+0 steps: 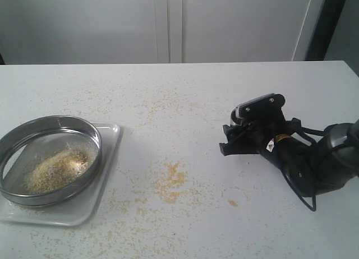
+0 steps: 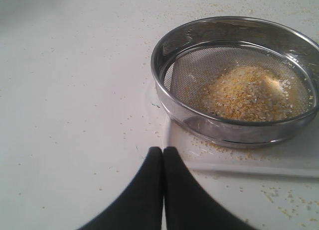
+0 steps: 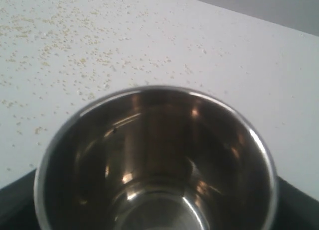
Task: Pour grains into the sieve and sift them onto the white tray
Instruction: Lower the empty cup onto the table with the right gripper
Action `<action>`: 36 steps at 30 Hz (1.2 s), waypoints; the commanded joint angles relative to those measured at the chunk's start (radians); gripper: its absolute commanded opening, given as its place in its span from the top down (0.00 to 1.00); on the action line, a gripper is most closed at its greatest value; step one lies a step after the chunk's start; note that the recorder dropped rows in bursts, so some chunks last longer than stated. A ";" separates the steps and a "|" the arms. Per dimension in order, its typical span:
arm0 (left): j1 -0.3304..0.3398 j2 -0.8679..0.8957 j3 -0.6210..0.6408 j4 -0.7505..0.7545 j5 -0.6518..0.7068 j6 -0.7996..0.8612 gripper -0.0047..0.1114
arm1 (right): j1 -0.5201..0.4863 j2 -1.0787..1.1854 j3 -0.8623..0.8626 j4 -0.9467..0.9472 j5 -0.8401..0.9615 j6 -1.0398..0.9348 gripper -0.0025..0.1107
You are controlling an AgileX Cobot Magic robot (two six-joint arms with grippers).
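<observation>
Two left fingers (image 2: 144, 200) are pressing shut together, empty, just short of the white tray (image 2: 249, 163). I am seeing the sieve (image 2: 234, 130) sitting on it, the grains (image 2: 246, 93) heaping on its mesh. Farther across the worktop (image 1: 185, 102), my right fingers (image 3: 15, 205) are clasping an empty steel cup (image 3: 154, 160).

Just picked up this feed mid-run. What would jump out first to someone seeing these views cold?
The sieve sits on the white tray at the table's left edge, with a sandy heap of grains in its mesh. Loose granules are scattered over the table, thickest in a patch near the middle front. An empty steel cup fills the right wrist view.
</observation>
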 commanded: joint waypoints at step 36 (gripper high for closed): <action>-0.005 -0.004 0.004 -0.003 -0.003 -0.001 0.96 | -0.007 -0.069 -0.002 -0.074 0.117 0.089 0.22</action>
